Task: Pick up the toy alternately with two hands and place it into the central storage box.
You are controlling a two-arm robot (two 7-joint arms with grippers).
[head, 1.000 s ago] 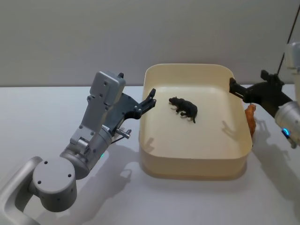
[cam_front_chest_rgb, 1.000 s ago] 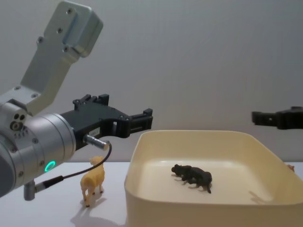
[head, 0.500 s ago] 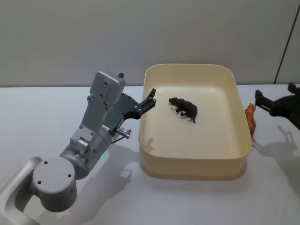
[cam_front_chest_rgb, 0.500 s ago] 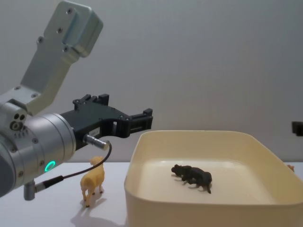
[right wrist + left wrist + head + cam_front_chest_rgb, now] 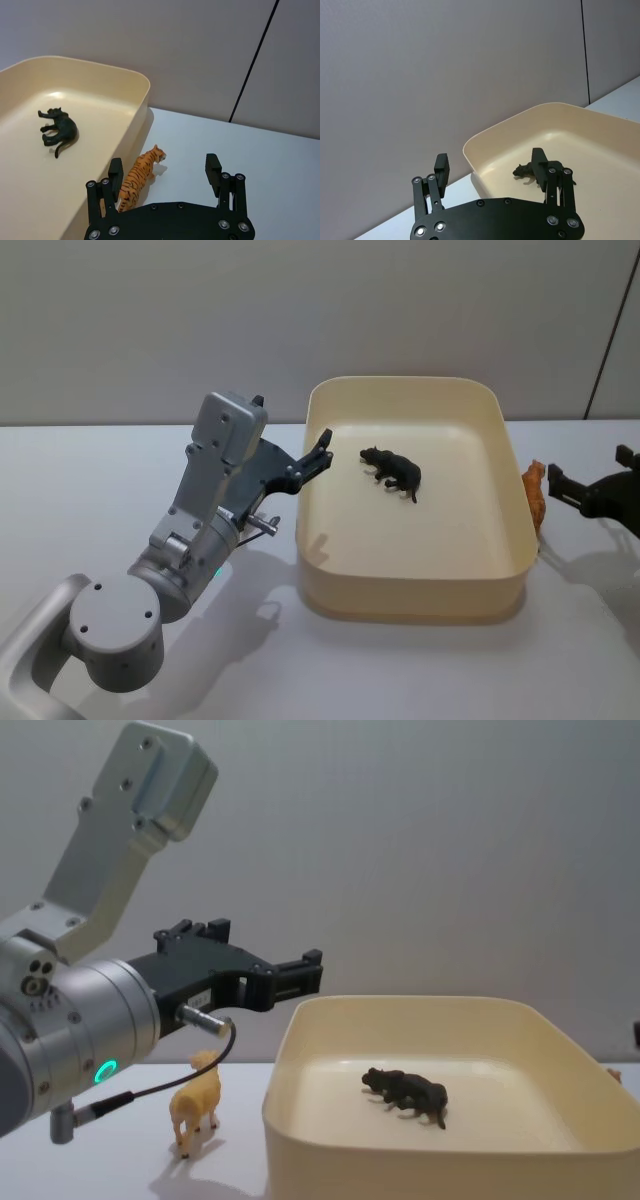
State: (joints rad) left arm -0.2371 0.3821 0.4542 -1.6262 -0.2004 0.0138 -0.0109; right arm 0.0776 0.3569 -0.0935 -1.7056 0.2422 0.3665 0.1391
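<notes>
My right pincer hovers wide open, empty, near the toy tiger beside the storage box — next I'd centre, descend, close; the left pincer idles open.

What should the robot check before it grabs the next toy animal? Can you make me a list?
1. Right gripper open and empty: ok.
2. Tiger toy standing on the table beside the storage box, near the right gripper: ok.
3. Tiger centred between that gripper's fingers: not ok, it sits close to one finger.
4. Left gripper open, empty, out of the way by the box's left rim: ok.
5. Room in the box: ok, one black toy animal lies inside with bare floor around it.
6. Yellow toy lamb upright on the table left of the box: ok.
</notes>
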